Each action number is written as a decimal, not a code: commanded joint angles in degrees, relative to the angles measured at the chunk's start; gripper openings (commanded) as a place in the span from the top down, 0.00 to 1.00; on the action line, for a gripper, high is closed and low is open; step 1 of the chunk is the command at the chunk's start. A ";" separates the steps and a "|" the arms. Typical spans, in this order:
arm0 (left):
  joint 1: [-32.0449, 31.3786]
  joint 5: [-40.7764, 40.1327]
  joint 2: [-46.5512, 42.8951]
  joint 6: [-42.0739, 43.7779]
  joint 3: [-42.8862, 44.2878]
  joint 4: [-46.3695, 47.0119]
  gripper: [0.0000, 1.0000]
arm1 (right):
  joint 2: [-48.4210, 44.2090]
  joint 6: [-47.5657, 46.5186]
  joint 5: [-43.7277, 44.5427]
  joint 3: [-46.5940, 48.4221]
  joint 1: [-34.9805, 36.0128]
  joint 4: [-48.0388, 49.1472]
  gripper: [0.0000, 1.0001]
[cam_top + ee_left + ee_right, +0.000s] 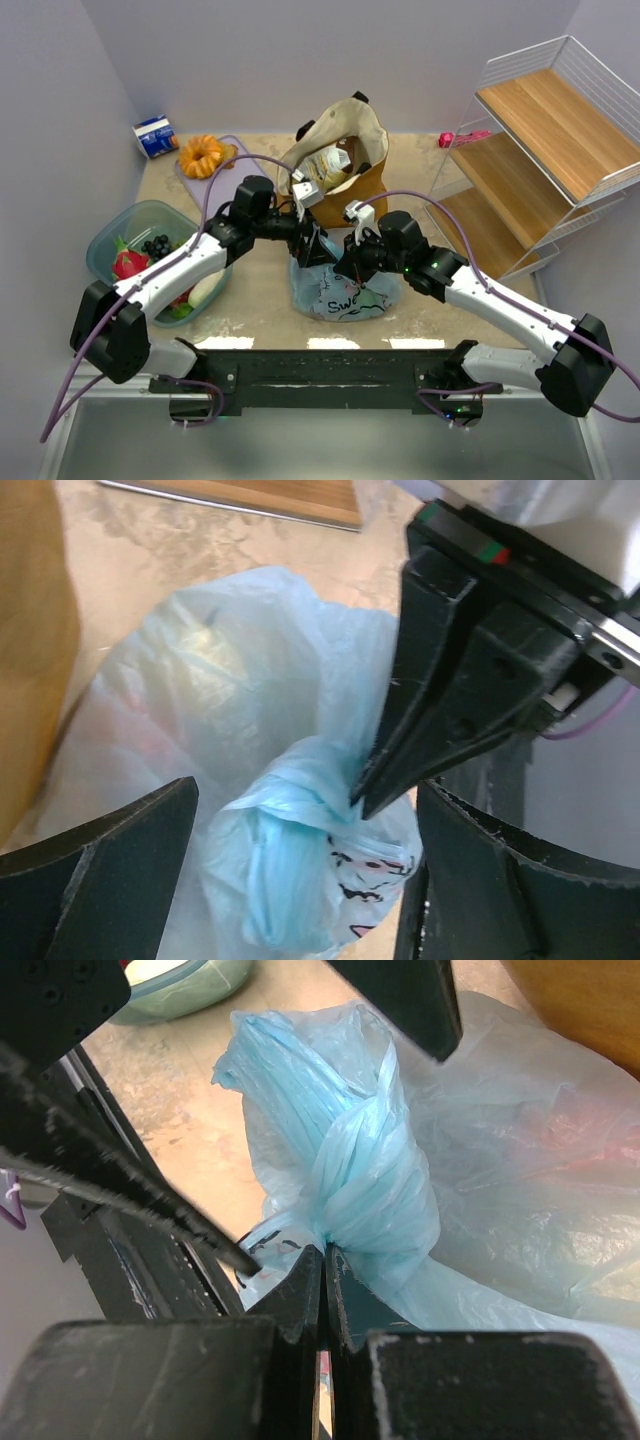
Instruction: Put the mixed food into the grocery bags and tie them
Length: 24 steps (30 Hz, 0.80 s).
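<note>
light-blue plastic bag (520,1160) twisted into a knot (375,1190), right jaws pinching the knot; left jaws wide around it

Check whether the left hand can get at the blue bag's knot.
Probably yes: the left hand is open with the knot between its fingers; the right hand only pinches the bag beside it.

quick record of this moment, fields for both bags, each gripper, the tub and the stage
blue plastic bag: on the table in front of the tote, twisted neck bunched up
tan tote: upright, open, packets inside
right gripper: fingers shut on the bag at the base of the twisted neck
left gripper: fingers open either side of the neck
teal tub: left side, fruit inside
stage: blue bag mid-tie, tote untied
</note>
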 commanded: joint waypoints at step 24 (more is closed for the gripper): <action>0.91 10.02 -0.79 -11.24 -7.55 18.71 1.00 | -8.27 -0.84 1.46 5.51 0.77 -9.51 0.41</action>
